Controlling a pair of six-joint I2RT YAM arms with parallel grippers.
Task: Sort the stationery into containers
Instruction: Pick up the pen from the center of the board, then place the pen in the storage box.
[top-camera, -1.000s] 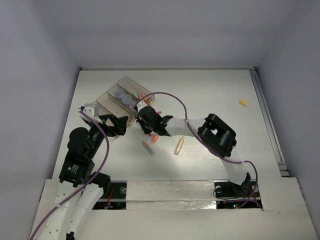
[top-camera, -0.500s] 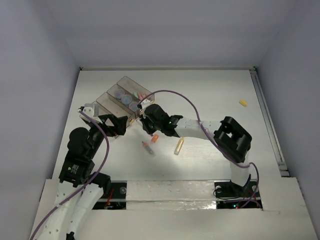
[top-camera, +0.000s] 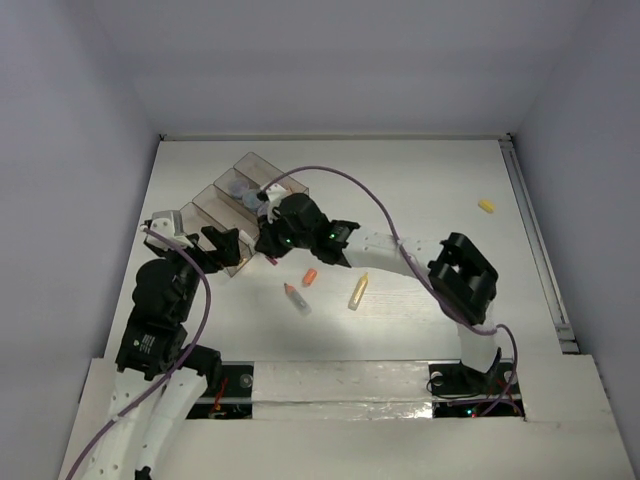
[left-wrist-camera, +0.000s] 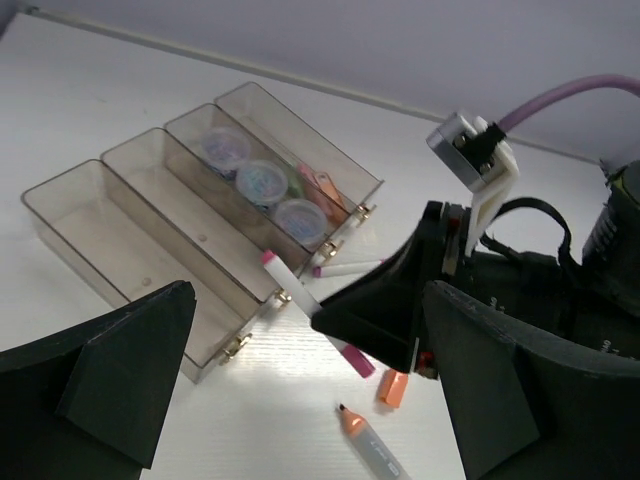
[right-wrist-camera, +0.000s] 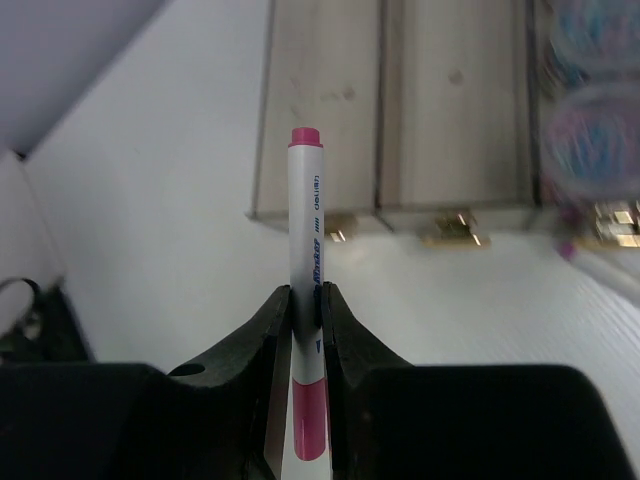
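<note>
Over the table from above, I see the right gripper (top-camera: 268, 243) at the near end of the row of joined clear brownish plastic compartments (top-camera: 205, 211), with the left gripper (top-camera: 225, 252) just beside it.

On the left wrist view, my left fingers (left-wrist-camera: 110, 380) are spread wide and empty. The thin white pen with pink tips (left-wrist-camera: 300, 298) has one tip at the compartments' near ends.

On the right wrist view, the right fingers (right-wrist-camera: 345, 340) clamp that pen's barrel.
</note>
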